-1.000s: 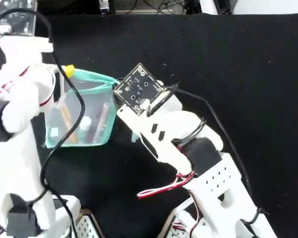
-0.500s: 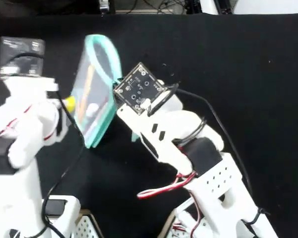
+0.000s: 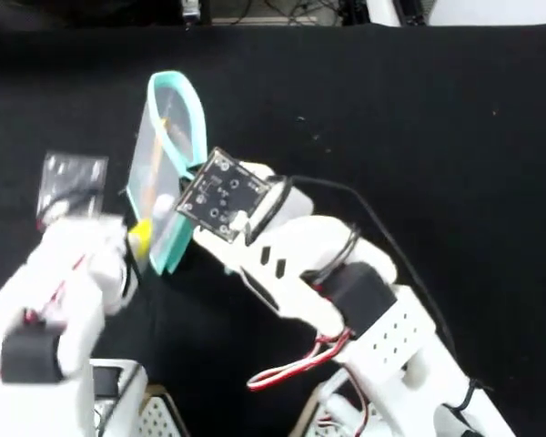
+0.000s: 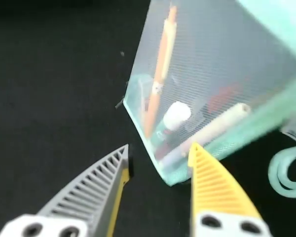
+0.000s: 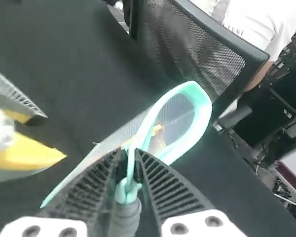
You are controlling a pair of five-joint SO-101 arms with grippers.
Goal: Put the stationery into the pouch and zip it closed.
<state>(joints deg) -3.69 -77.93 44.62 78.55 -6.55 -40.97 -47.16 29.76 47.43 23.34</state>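
The teal mesh pouch [image 3: 168,177] hangs tilted from my right gripper above the table's left, its mouth [image 5: 183,112] open. Inside it lie an orange pencil [image 4: 160,74], a white-capped item [image 4: 176,114] and a pale pen [image 4: 214,127]. My right gripper [image 5: 129,157] is shut on the pouch's teal strap [image 5: 126,190], and its wrist camera board [image 3: 220,196] sits right beside the pouch. My left gripper [image 4: 160,148] is open at the pouch's lower corner, a grey finger on one side and a yellow finger [image 3: 138,238] on the other, gripping nothing.
Black cloth covers the table [image 3: 419,118], with wide free room on the right half. A black mesh chair [image 5: 187,44] stands beyond the far edge. The right arm's cable [image 3: 382,228] trails over its body.
The pouch went from being held with its broad side up to hanging edge-on from the right gripper. The left arm drew back toward the near edge, its yellow finger now low beside the pouch. The right arm shifted slightly left.
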